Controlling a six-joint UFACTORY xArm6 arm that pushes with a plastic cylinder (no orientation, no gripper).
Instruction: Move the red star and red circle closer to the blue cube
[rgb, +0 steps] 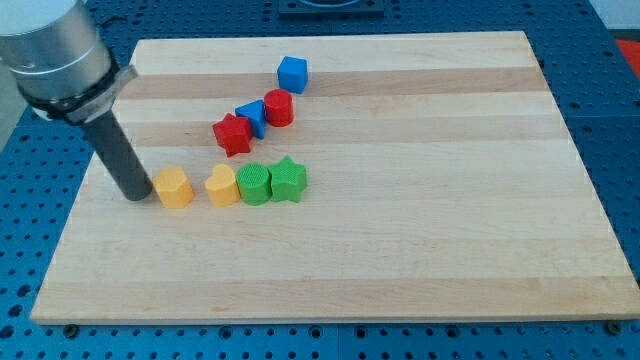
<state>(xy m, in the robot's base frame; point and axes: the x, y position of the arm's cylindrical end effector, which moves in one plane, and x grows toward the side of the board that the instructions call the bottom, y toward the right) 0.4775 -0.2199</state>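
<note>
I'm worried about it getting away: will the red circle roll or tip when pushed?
Probably not: the red circle stands on a flat end, so it should slide. Being round, it may slip sideways off my tip. It touches the blue triangle, which may move too.

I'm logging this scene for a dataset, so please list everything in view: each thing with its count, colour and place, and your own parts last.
Board: one, pale wood, fills most of the view.
Cube: one, blue, near the view's top, left of centre.
Circle: one, red, just below the cube.
Triangular block: one, blue, between the circle and the star, touching both.
Star: one, red, lower left of the triangular block.
Green star: one, right end of the lower row.
Green round block: one, left of the green star.
Yellow heart: one, left of the green round block.
Yellow block: one, left end of the row.
Perforated table: one, blue, around the board.
My tip: one, dark rod, just left of the yellow block.
</note>
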